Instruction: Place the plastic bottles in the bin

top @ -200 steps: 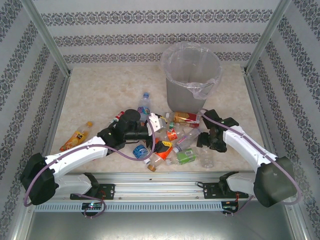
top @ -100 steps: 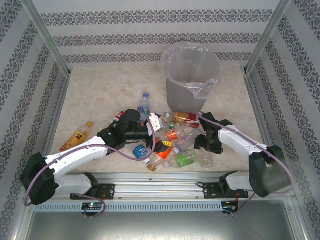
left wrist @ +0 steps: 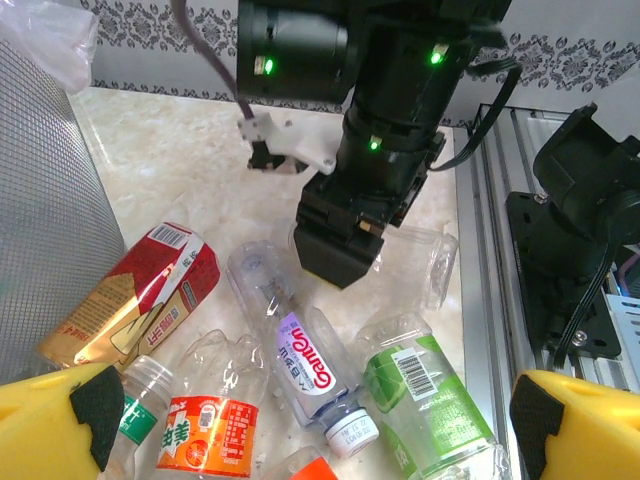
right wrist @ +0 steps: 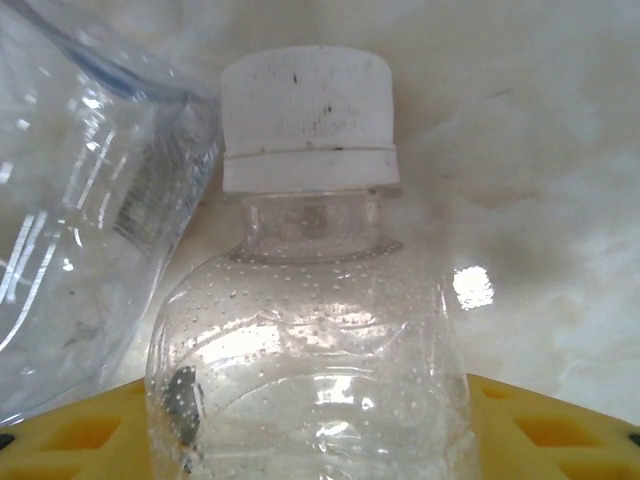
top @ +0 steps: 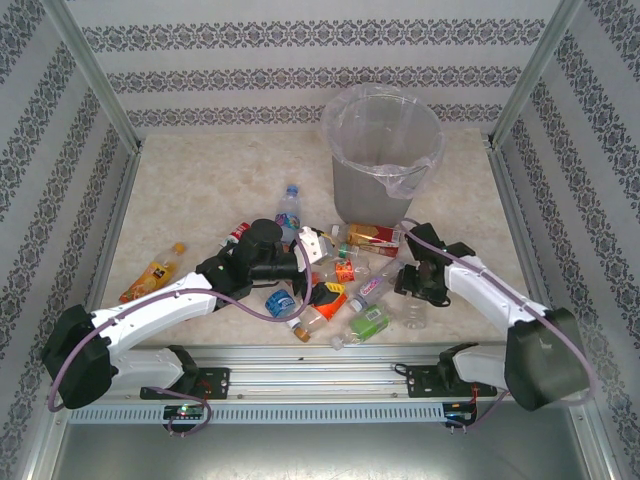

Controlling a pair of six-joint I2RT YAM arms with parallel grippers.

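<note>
Several plastic bottles lie heaped at the table's front centre, among them a green-labelled one (top: 368, 322), a purple-labelled one (top: 368, 288) and a red-labelled one (top: 372, 236). The grey bin (top: 385, 150) with its clear bag stands behind the heap. My right gripper (top: 416, 292) is low over a clear bottle (top: 416, 314). In the right wrist view this white-capped clear bottle (right wrist: 305, 330) fills the gap between the yellow fingers (right wrist: 560, 430), which are closing on both its sides. My left gripper (top: 305, 262) stands open above the heap. Between its fingertips (left wrist: 85, 410) lie the purple-labelled bottle (left wrist: 300, 360) and the green one (left wrist: 430, 395).
An orange bottle (top: 152, 272) lies apart at the left and a blue-capped bottle (top: 288, 208) behind the heap. The bin's wall (left wrist: 40, 200) rises close on the left in the left wrist view. The metal rail (top: 320, 352) runs along the near edge.
My right gripper has narrowed around the clear bottle and shifted slightly over the heap's right side. The green-labelled bottle has slid a little toward the front. The left arm has not moved.
</note>
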